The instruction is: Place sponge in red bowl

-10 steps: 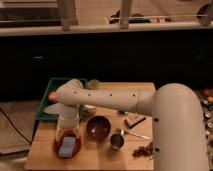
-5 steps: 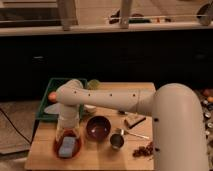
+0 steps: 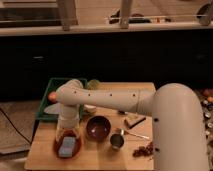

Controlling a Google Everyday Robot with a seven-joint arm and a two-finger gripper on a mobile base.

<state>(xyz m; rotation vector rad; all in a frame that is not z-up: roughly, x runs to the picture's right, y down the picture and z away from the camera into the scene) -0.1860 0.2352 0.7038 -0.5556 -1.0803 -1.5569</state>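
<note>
The sponge (image 3: 66, 146), a small pale blue-grey block, lies inside the red bowl (image 3: 56, 148), a shallow orange-red bowl at the front left of the wooden table (image 3: 100, 157). My gripper (image 3: 68, 134) hangs straight down from the white arm (image 3: 110, 100), directly over the bowl and just above the sponge. Whether it touches the sponge does not show. The arm's wrist hides the back rim of the bowl.
A darker maroon bowl (image 3: 98, 127) stands just right of the red bowl. A small metal cup (image 3: 117, 140) is further right, with a silver utensil (image 3: 135, 120) and red berries (image 3: 145, 149) beyond. A green tray (image 3: 46, 107) with an orange object (image 3: 52, 96) sits at the back left.
</note>
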